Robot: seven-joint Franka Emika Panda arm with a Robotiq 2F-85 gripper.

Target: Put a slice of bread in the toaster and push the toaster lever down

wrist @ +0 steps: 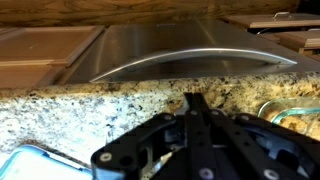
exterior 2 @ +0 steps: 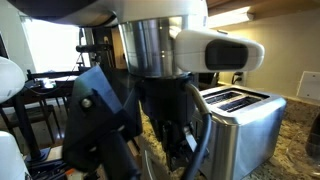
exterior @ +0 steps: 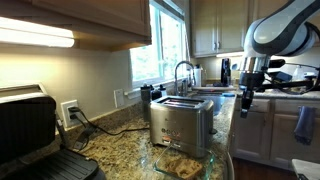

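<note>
The brushed-steel toaster (exterior: 181, 122) stands on the granite counter, slots up; it also shows in an exterior view (exterior 2: 247, 128). Tan bread slices (exterior: 183, 164) lie in a clear glass dish (exterior: 160, 168) in front of it. My gripper (exterior: 246, 96) hangs from the arm at the right, over the counter edge near the sink, well apart from the toaster and the bread. In the wrist view the gripper (wrist: 192, 100) has its fingers closed together with nothing between them, above granite. In an exterior view the arm (exterior 2: 150, 60) fills the foreground and hides the bread.
A big black grill press (exterior: 35, 135) sits at the left with its cord to a wall outlet (exterior: 69, 111). A steel sink (wrist: 180, 55) and faucet (exterior: 183, 70) lie beyond the toaster. A glass dish rim (wrist: 292, 110) shows at the wrist view's right.
</note>
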